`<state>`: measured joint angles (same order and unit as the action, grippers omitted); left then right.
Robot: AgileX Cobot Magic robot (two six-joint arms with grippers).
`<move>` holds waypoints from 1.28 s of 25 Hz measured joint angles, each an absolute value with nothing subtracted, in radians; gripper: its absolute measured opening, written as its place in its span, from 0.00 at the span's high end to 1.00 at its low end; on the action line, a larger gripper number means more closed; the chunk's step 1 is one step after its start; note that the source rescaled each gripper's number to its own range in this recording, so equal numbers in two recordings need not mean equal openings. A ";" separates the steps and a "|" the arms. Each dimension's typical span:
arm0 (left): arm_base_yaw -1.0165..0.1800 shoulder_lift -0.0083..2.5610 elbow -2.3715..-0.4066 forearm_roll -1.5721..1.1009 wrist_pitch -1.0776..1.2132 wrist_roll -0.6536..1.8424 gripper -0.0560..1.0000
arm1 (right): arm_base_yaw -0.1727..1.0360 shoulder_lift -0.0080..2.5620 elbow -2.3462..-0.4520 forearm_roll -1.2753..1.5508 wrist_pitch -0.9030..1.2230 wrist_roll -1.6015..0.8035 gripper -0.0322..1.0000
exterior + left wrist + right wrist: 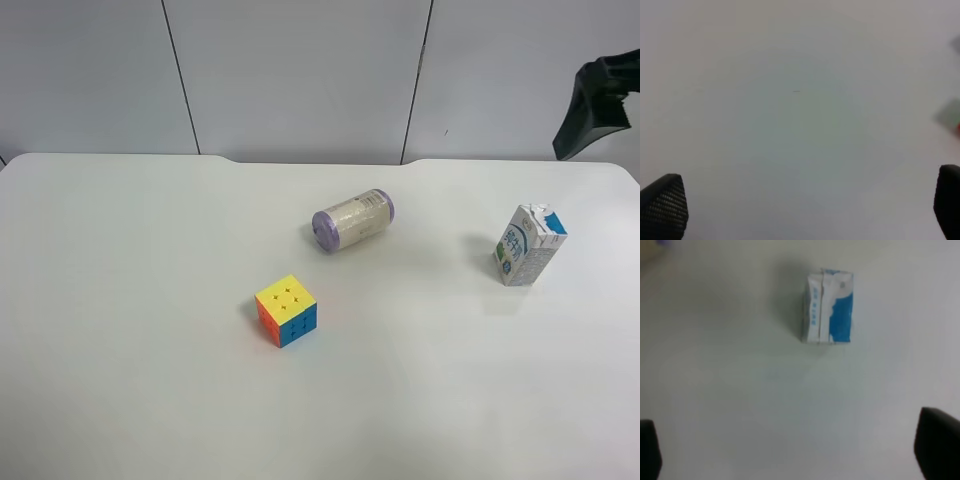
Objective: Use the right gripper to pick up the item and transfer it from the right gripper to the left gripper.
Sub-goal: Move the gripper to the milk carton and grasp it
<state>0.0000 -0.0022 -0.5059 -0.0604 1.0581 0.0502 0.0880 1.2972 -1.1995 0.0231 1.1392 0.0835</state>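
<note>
Near the front sits the puzzle cube (287, 310), farther back the milk carton (528, 246) stands alone on the table (120, 300), and the right gripper (795, 450) looking down at it and the left gripper (805, 202) are both spread wide, holding nothing, ready to fit around it.

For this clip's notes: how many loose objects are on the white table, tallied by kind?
Milk carton: 1
Puzzle cube: 1
Cylinder with purple ends: 1
Total: 3
</note>
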 joint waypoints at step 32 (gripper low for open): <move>0.000 -0.002 -0.506 -0.060 1.058 0.050 0.00 | -0.108 1.909 -1.276 0.104 0.964 -0.071 0.00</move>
<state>0.0000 -0.0022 -0.5059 -0.0604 1.0581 0.0502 -0.1077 1.9086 -1.2761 0.1045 0.9639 -0.0714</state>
